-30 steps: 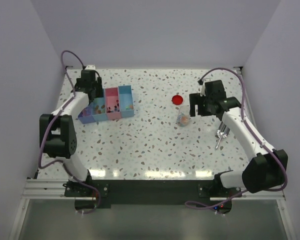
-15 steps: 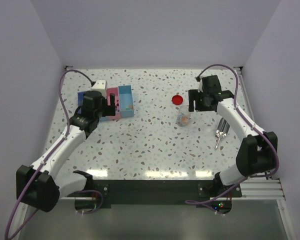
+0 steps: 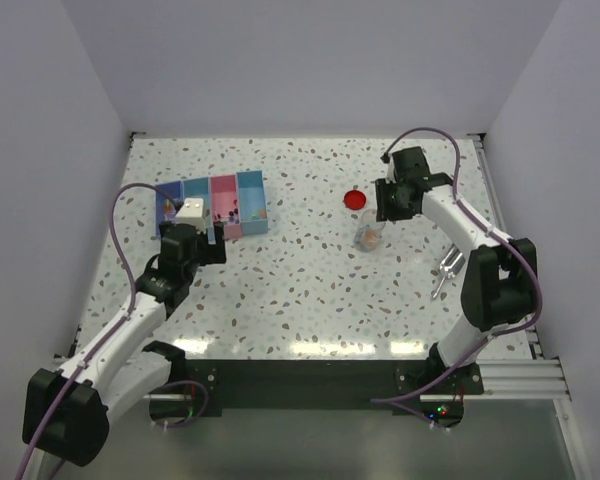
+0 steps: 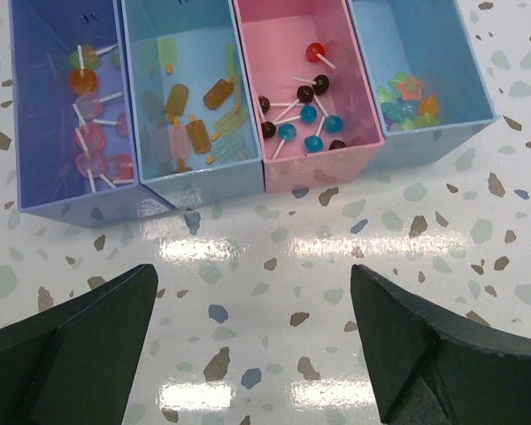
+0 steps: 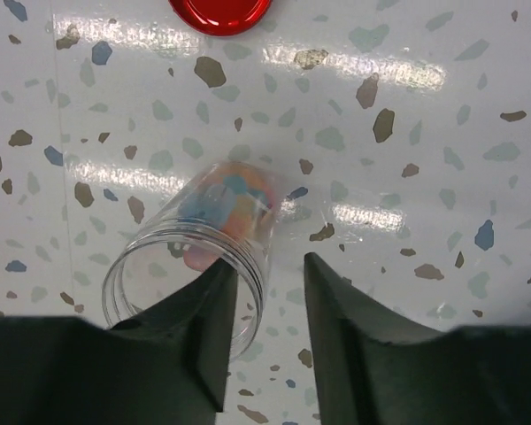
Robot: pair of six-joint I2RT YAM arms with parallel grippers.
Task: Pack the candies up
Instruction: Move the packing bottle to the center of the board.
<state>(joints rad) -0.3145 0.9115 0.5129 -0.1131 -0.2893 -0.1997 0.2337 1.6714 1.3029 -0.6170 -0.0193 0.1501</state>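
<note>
colourful candies (image 4: 309, 113) in tray (image 4: 319, 166) compartments, more in upright jar (image 5: 159, 252)

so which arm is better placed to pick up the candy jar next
Right. The right gripper hangs directly over the clear jar of candies, with part of the jar's rim showing between its fingers. The left gripper is open in front of the four-compartment tray, across the table from the jar.
</note>
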